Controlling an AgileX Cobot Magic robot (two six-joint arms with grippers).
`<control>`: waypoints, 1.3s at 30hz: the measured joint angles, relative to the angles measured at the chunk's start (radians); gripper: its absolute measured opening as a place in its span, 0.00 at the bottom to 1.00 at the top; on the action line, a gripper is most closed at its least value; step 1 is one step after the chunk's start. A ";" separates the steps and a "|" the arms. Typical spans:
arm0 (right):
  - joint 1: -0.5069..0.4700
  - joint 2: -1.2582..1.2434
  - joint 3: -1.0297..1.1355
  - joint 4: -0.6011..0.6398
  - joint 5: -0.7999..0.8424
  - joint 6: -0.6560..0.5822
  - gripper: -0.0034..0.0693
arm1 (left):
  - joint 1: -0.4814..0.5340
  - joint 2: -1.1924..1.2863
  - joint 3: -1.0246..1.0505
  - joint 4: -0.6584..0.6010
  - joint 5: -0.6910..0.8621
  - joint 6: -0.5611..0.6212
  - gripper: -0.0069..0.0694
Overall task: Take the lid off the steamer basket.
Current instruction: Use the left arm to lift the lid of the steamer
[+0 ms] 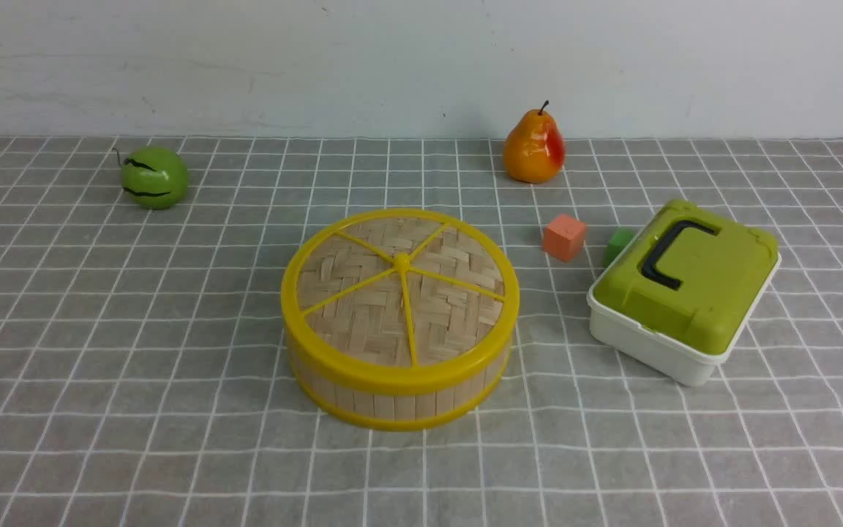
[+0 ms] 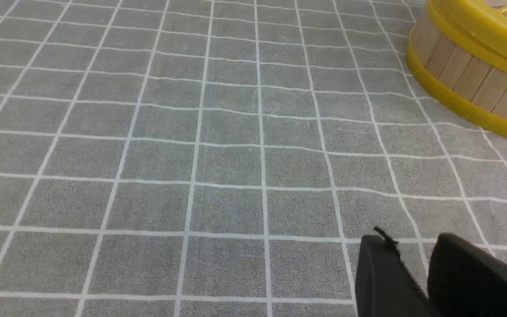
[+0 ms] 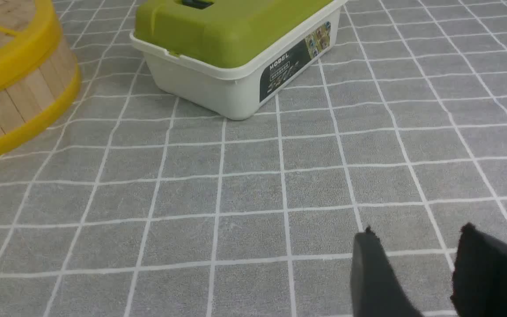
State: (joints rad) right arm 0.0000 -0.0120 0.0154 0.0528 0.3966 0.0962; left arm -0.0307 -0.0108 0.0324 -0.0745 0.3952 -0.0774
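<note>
the lid [image 1: 402, 282] is seen seated level on the steamer basket [image 1: 403, 405], rim over rim, near the middle of the desk [image 1: 136, 454] and slightly toward the left side. no gap is made out between lid and basket along the near side. on the lid, a round disc, no long axis is offered; five spokes are run out from a raised yellow knob [image 1: 402, 262] at the centre, and by it, or by the rim, a hold might be given. neither arm is shown in the front view. the left fingers [image 2: 405, 264] are seen in their own wrist view, parted by a narrow gap, with nothing held; the right fingers [image 3: 420, 268] are likewise apart, the gap wider, and nothing is gripped. from the left fingers the lid is judged to lie forward and inward, to the robot's right; from the right fingers, forward and to the robot's left. which arm is nearer cannot be told with certainty; the left is judged the better placed, since on the right side the green-lidded box [image 1: 685, 293] is set beside the basket, well clear of it but close to that arm's likely path. the task is judged to be at its start, the approach being called for, with the fingers opened further and brought over the knob. should the knob be met off centre, the lid could be tipped or the basket dragged along.
</note>
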 joint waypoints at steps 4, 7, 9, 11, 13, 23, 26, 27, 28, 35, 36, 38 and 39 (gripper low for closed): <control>0.000 0.000 0.000 0.000 0.000 0.000 0.38 | 0.000 0.000 0.000 0.000 0.000 0.000 0.31; 0.000 0.000 0.000 0.000 0.000 0.000 0.38 | 0.000 0.000 0.000 0.000 0.000 0.000 0.32; 0.000 0.000 0.000 0.000 0.000 0.000 0.38 | 0.000 0.000 0.000 0.000 0.000 0.000 0.32; 0.000 0.000 0.000 0.000 0.000 0.000 0.38 | 0.000 0.000 0.000 0.000 0.000 0.000 0.32; 0.000 0.000 0.000 0.000 0.000 0.000 0.38 | 0.000 0.000 0.000 0.000 0.000 0.000 0.32; 0.000 0.000 0.000 0.000 0.000 0.000 0.38 | 0.000 0.000 0.000 0.000 0.000 0.000 0.33; 0.000 0.000 0.000 0.000 0.000 0.000 0.38 | 0.000 0.000 0.000 0.000 0.000 0.000 0.33; 0.000 0.000 0.000 0.000 0.000 0.000 0.38 | 0.000 0.000 0.000 0.000 0.000 0.000 0.33; 0.000 0.000 0.000 0.000 0.000 0.000 0.38 | 0.000 0.000 0.000 0.000 0.000 0.000 0.33; 0.000 0.000 0.000 0.000 0.000 0.000 0.38 | 0.000 0.000 0.000 0.000 -0.003 0.000 0.34; 0.000 0.000 0.000 0.000 0.000 0.000 0.38 | 0.000 0.000 0.000 0.000 -0.007 0.000 0.35; 0.000 0.000 0.000 0.000 0.000 0.000 0.38 | 0.000 0.000 0.000 0.000 -0.024 0.000 0.35; 0.000 0.000 0.000 0.000 0.000 0.000 0.38 | 0.000 0.000 0.000 0.000 -0.037 0.000 0.35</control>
State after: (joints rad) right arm 0.0000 -0.0120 0.0154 0.0528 0.3966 0.0962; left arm -0.0307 -0.0108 0.0324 -0.0745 0.3577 -0.0774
